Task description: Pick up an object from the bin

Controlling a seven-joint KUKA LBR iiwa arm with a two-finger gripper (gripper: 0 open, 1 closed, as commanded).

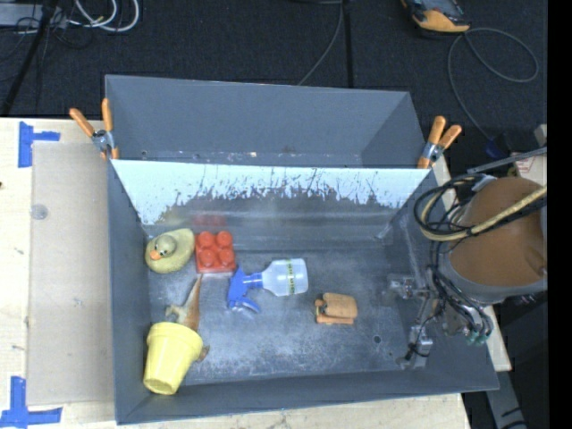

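Observation:
My gripper [417, 340] hangs low at the bin's right side, close to the right wall, with nothing seen in it. The nearest loose thing is a small tan and brown block-like piece [335, 309] on the bin floor, well to the gripper's left. Further left lies a clear spray bottle with a blue trigger head [271, 281], on its side.
At the bin's left lie a yellow rubber duck [170, 250], a red toy brick [215, 251], a yellow cup [171, 356] on its side and a thin brown thing [189, 306] just above it. The arm with its orange cover and cables stands over the right rim.

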